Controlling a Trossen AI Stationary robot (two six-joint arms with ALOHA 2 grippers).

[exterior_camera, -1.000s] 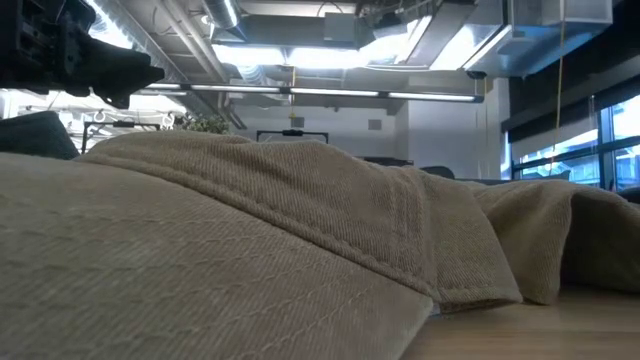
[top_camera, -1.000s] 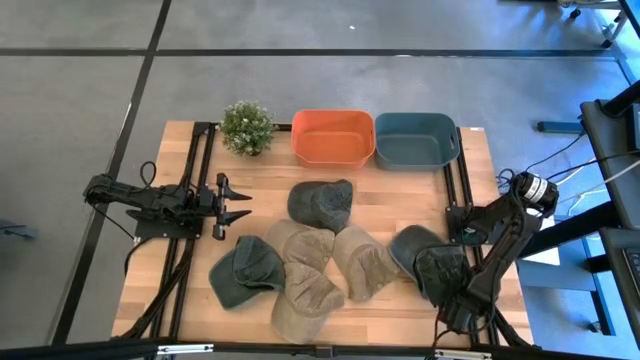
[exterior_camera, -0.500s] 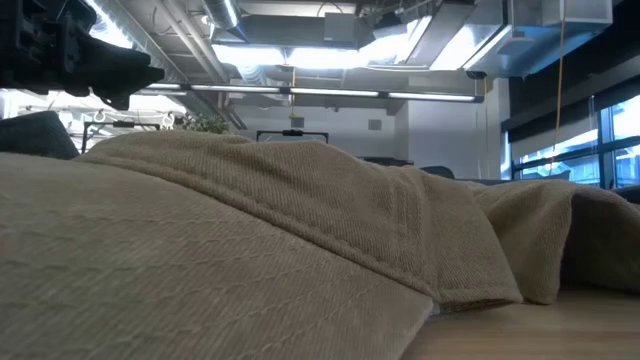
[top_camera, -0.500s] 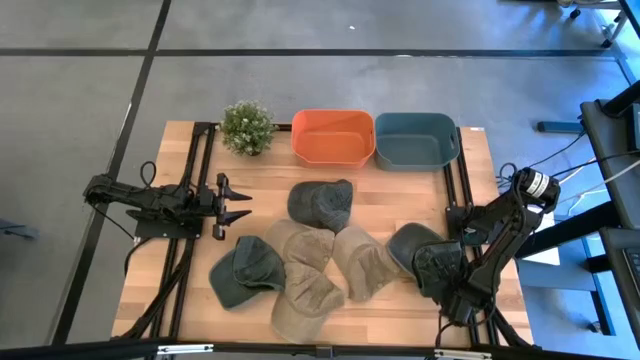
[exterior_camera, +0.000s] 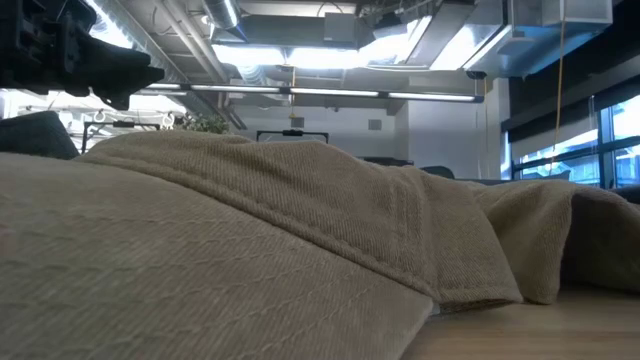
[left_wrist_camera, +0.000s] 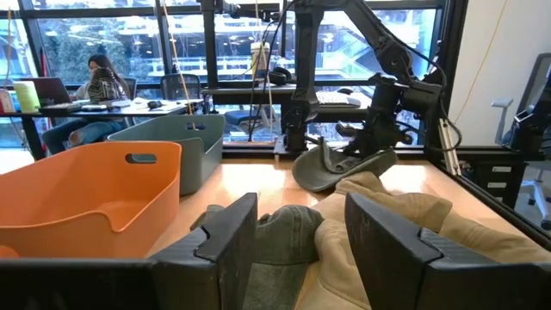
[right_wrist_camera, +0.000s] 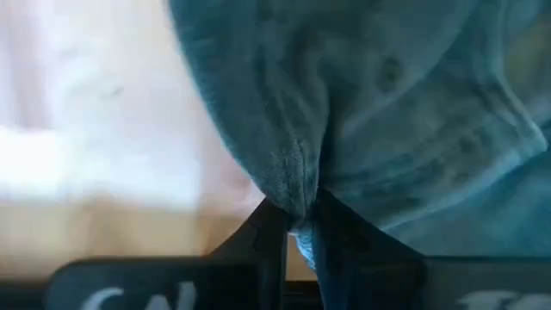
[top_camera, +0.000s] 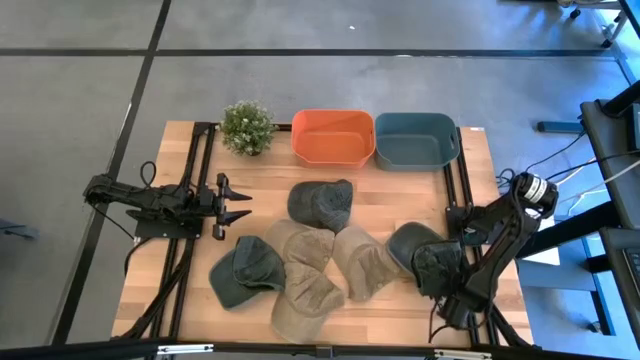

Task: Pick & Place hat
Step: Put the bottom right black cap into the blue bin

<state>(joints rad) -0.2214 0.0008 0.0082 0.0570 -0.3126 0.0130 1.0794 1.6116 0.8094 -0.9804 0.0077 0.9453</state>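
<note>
Several hats lie on the wooden table [top_camera: 190, 300]. The dark teal-green hat [top_camera: 420, 255] lies farthest right, beside a tan hat [top_camera: 365, 262]. My right gripper [right_wrist_camera: 297, 228] points down over its near right part and is shut on it; in the high view the arm [top_camera: 490, 250] hides the fingers. The left wrist view shows this hat [left_wrist_camera: 340, 168] far off under the right arm. My left gripper [top_camera: 240, 205] waits level at the table's left, open, with nothing between its fingers [left_wrist_camera: 232, 241]. My right gripper pinches a raised fold of the teal-green hat's cloth [right_wrist_camera: 297, 185] between its two fingertips [right_wrist_camera: 267, 232], at the hat's near right part. The fingers come from above, pointing steeply down. The cloth is gathered into a ridge at the fingers; the rest of the hat spreads beyond them.
An orange bin [top_camera: 333, 137] and a blue bin [top_camera: 415, 140] stand side by side at the far edge, a small potted plant [top_camera: 247, 127] to their left. More hats, dark green [top_camera: 320, 203], [top_camera: 245, 272] and tan [top_camera: 305, 295], cover the table's middle. A tan hat [exterior_camera: 250, 230] fills the low view.
My right arm's wrist has rolled a little above the teal-green hat's near right part. The hat has drawn slightly toward the table's left under it.
</note>
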